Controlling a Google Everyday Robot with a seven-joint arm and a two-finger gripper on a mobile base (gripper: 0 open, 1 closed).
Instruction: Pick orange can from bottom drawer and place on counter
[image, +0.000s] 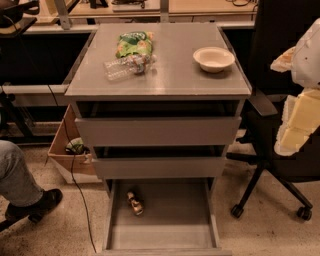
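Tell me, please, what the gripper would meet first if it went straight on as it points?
The gripper, at the right edge, points down-left; probably the black chair's seat or armrest comes first, though depth is unclear.

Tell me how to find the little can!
The gripper hangs at the right edge; left of it, the grey cabinet has its bottom drawer open. The orange can lies alone inside, small and shiny, unlike the clear bottle on the counter.

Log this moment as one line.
orange can: lying in open bottom drawer | counter: no can yet | gripper: right edge, away from can
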